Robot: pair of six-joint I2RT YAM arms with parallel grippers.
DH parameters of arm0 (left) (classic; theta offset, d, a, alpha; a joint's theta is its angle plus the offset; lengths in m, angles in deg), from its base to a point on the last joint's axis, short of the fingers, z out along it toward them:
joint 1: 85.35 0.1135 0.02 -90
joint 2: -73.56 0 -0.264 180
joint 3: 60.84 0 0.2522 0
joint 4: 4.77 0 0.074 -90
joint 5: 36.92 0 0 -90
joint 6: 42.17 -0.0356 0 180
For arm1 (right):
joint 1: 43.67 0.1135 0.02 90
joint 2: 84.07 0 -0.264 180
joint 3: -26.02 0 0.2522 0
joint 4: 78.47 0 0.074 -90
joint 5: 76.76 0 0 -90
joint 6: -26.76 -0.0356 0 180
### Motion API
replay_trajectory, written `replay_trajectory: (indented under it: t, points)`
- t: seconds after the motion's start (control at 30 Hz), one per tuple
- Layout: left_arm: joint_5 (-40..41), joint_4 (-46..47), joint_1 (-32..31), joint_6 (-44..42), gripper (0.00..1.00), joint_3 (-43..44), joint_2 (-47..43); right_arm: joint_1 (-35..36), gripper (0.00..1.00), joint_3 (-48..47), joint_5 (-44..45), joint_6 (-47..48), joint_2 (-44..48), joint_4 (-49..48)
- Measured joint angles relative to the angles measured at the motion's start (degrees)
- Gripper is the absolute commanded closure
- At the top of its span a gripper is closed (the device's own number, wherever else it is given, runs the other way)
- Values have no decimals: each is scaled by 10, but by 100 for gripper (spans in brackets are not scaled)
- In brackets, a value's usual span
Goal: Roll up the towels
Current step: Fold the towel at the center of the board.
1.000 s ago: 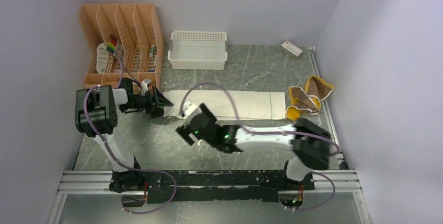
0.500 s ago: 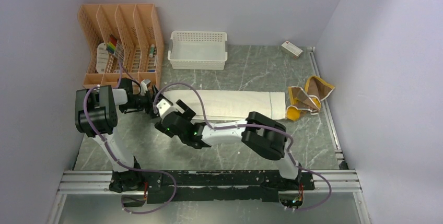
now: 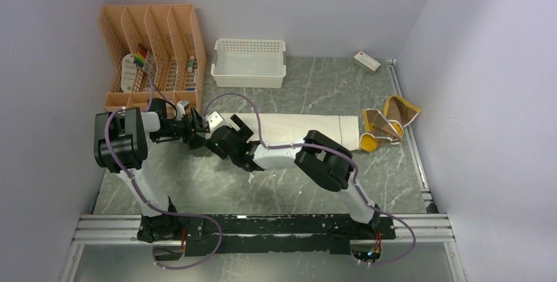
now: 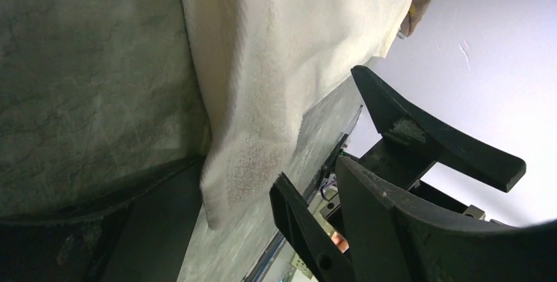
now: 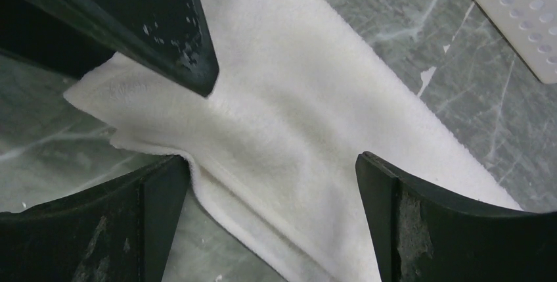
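Note:
The white towel (image 3: pixel 295 131) lies folded in a long strip across the middle of the table, with its thin dark stripe near the right end. The mustard-yellow towel (image 3: pixel 387 123) lies crumpled at the right edge. My right gripper (image 3: pixel 220 126) reaches across to the white towel's left end. In the right wrist view it (image 5: pixel 269 164) is open, with its fingers astride the towel's near edge (image 5: pixel 295 98). My left gripper (image 3: pixel 196 131) is open at the same end. In the left wrist view the towel's corner shows between its fingers (image 4: pixel 256 183).
A white lattice basket (image 3: pixel 249 81) stands behind the towel at the back. An orange file organizer (image 3: pixel 151 52) stands at the back left. A small box (image 3: pixel 366 62) lies at the back right. Both grippers are crowded together at the towel's left end.
My right arm has swung left from the table's middle to the white towel's left end, close to the left gripper. The left gripper has barely moved.

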Motion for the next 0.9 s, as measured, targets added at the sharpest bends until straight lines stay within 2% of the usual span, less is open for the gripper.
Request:
replay_trajectory:
  t: [0.33, 0.63, 0.9]
  points:
    - [-11, -1, 14, 14, 11, 0, 9, 2, 1, -27, -21, -5, -30, -16]
    - [-21, -3, 32, 17, 11, -1, 14, 9, 0, 4, -30, -32, -24, -55]
    - [-21, -4, 32, 17, 10, -1, 14, 11, 0, -19, -21, -48, -32, -41]
